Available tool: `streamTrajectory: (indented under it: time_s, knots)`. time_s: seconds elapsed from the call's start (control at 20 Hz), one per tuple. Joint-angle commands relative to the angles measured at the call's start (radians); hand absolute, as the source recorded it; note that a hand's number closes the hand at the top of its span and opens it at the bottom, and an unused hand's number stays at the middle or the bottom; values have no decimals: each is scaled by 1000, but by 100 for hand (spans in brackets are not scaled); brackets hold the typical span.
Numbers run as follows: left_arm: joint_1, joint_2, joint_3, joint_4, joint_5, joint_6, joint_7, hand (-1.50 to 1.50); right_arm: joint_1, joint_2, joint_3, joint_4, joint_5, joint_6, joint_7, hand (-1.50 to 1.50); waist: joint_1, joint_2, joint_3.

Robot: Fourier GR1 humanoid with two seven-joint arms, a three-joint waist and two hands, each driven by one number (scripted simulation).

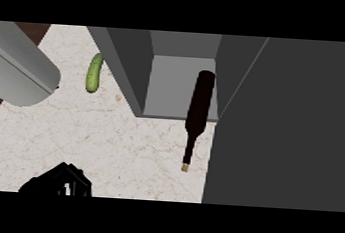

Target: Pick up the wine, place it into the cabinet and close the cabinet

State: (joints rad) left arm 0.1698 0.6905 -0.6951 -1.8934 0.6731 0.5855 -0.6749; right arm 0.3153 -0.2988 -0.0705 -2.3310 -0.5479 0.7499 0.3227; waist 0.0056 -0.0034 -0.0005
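One view only, from the head, looking steeply down. We take the boxy grey cabinet as our landmark: it stands on the pale, marble-patterned stone worktop with its front open toward us, and we can see straight into its light grey inside. Its flat dark grey cabinet door is swung wide open and fills the space to the right of the cabinet.

We see the dark, slender glass wine bottle at the right side of the cabinet opening, close beside the door's edge. Its thick body lies across the cabinet's front edge, with the base inside the cabinet, while its thin neck reaches out of the cabinet over the worktop and ends in a small tan cork tip. Nothing grips it. Whether it rests flat or tilted, we cannot tell.

Left of the cabinet, just beside its outer wall, lies a small green cucumber. Farther left of the cabinet a large smooth grey cylinder comes in from the picture's edge; we cannot tell what it is.

Well in front of the cabinet and to its left, the black left robot hand shows at the lower edge, well apart from the wine bottle and holding nothing we can see. Whether it is spread or closed, we cannot tell. We see no right robot hand.
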Motion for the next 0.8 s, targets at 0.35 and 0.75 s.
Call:
streamTrajectory:
  time_s: [0.35,0.75]
  knots:
    - [134,145,225,-14,135,-180,-55,150,-4,109,404,-204,183,31,71,150,1,-10,-2]
    - [225,235,355,12,225,-333,-92,150,-81,250,681,-170,343,-38,157,150,-3,-21,-5]
